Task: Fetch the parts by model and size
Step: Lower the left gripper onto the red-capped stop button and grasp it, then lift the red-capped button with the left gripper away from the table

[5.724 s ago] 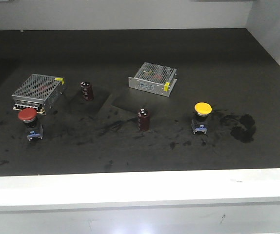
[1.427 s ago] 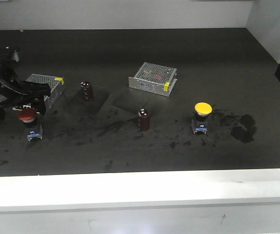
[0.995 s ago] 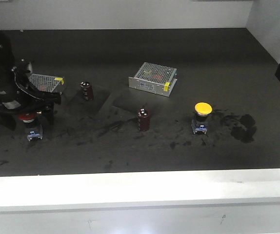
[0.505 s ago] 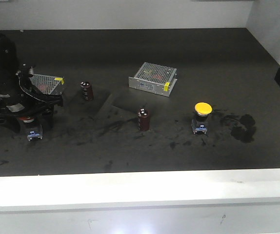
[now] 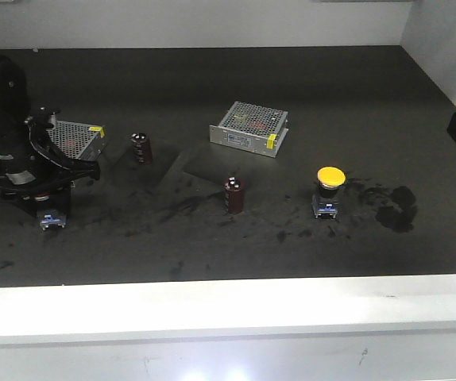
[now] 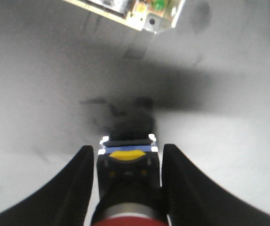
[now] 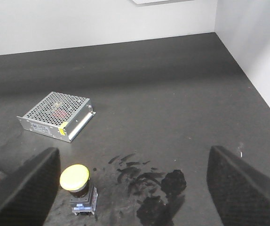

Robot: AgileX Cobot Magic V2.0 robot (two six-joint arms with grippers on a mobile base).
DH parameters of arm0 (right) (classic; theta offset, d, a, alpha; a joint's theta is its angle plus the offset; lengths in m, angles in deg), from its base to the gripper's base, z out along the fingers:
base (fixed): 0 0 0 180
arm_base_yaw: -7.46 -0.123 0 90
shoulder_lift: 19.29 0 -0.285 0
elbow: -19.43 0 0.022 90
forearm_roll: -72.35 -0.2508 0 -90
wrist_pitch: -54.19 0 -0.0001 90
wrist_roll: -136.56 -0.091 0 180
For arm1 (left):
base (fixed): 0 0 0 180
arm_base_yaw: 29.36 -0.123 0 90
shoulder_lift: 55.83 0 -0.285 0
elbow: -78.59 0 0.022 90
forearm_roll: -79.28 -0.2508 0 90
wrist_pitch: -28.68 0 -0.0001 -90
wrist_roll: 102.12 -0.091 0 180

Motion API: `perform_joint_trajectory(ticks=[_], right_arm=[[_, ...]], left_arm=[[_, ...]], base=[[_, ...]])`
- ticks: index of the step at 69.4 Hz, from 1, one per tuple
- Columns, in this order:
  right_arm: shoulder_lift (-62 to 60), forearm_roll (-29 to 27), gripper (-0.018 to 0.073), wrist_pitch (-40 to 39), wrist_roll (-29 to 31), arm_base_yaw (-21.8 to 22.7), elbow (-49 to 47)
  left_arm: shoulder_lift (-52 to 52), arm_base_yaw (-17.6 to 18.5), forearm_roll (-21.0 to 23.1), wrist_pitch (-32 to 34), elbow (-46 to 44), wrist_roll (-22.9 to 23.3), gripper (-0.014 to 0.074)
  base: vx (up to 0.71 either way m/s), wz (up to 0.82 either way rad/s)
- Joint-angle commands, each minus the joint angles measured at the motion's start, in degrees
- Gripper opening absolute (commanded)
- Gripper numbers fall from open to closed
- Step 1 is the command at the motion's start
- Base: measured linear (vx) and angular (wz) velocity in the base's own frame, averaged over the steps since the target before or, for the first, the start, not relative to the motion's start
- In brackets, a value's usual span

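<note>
Your left gripper (image 6: 128, 149) is set down over the red-capped button (image 6: 128, 176), with one finger (image 6: 74, 188) on each side of its black body. In the left wrist view the jaws are narrow, and only a sliver of surface shows between each tip and the button. That view is blurred, so I cannot tell whether the pads actually press on it. In the front view the button stands on the dark table (image 5: 212, 246) at about 9 o'clock from the table's middle, its blue base showing just below the gripper. A silver mesh box (image 5: 73, 136) lies just beside it at 1 o'clock, and a brown capacitor (image 5: 141, 148) stands farther off at 2 o'clock.

Your right gripper (image 7: 132, 160) hangs spread wide and holds nothing, off at the table's 3 o'clock edge. The yellow-capped button (image 7: 75, 177) stands upright and untouched, at 8 o'clock in the right wrist view. A second mesh box (image 7: 55, 115) lies at 11 o'clock from it. A dark stain (image 7: 163, 197) marks the table at its 3 o'clock. In the front view a second capacitor (image 5: 235, 194) stands at its 9 o'clock.
</note>
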Motion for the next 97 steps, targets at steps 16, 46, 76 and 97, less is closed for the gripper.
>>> perform_joint_trajectory(ticks=[16,46,76,97], right_arm=[[-0.2,0.2,0.0594,-3.9,0.3,0.0,-1.8],[-0.2,0.2,0.0594,-3.9,0.3,0.0,-1.8],[-0.2,0.3,0.0594,-4.4,0.3,0.0,-1.8],[-0.2,0.3,0.0594,-4.4,0.3,-0.1,-1.8]], left_arm=[[-12.6,0.2,-8.9,5.5,-1.2,-1.9,-0.0007],[-41.4,0.0,-12.8,25.1,20.8,-2.4,-0.0006],[-68.9,0.0,-15.7,31.3,40.3,-2.9,-0.0006],[-85.9,0.0,-18.1,35.3,52.3,-2.9,-0.0006]], base=[[0.00,0.00],[0.00,0.00],[0.00,0.00],[0.00,0.00]])
